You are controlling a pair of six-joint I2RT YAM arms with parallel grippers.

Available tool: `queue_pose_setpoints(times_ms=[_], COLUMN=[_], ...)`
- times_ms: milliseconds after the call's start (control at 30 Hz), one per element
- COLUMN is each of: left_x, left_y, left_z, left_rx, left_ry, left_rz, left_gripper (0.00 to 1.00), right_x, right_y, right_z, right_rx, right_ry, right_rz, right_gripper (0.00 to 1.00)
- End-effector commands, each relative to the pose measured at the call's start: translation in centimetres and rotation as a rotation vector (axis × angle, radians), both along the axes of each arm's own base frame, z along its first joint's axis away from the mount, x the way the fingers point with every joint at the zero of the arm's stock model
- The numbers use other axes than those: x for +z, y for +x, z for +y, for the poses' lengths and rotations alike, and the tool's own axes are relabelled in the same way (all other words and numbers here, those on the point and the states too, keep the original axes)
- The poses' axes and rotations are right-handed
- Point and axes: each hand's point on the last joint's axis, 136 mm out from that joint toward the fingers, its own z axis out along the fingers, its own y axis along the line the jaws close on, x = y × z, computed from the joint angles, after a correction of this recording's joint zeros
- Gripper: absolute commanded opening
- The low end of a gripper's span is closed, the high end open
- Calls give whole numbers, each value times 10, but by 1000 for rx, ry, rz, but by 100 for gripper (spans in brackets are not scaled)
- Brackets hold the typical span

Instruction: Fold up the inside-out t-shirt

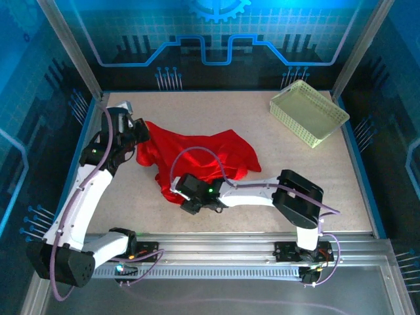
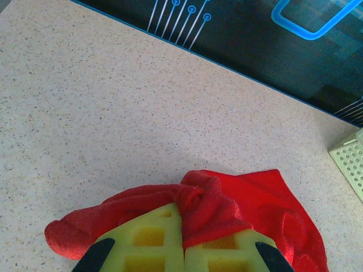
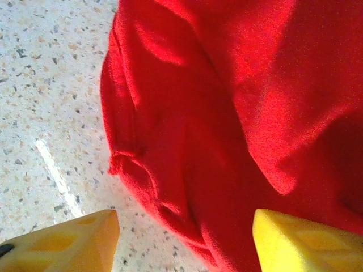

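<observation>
While the left gripper (image 2: 182,235) is pinching shut on a fold at the 10 o'clock edge of the crumpled bright red cloth t-shirt (image 1: 203,154) lying mid-table, the right gripper (image 3: 186,226) is hovering wide open and empty-handed over its 7 o'clock edge.

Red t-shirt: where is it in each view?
Top external: crumpled bright red cloth t-shirt, left of centre.
Left wrist: bottom centre, pinched in the left claw.
Right wrist: centre and right, above the open right claw.
Shared landmark: speckled beige tabletop.
</observation>
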Motion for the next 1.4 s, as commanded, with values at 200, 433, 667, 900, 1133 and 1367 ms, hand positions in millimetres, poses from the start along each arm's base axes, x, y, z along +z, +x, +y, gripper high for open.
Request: queue_pose_setpoints(times_ms=[200, 433, 667, 900, 1133, 1367], left_x=[-12, -9, 9, 113, 172, 107], left_y=[4, 4, 3, -19, -51, -20], left_z=[16, 29, 44, 49, 22, 1], left_rx=[60, 103, 160, 160, 16, -93], left_ry=[-22, -37, -39, -61, -158, -190], left_rz=[27, 24, 1, -222, -462, -192], left_gripper=[0, 0, 0, 0, 0, 0], right_x=[-4, 46, 184, 401, 442, 386], right_y=[9, 17, 32, 14, 23, 66], right_z=[21, -15, -86, -202, -274, -298], right_rx=[8, -64, -221, -370, -589, -755], right_ry=[13, 68, 232, 560, 542, 537], right_rz=[-33, -131, -342, -655, -780, -527], right_gripper=[28, 0, 0, 0, 0, 0])
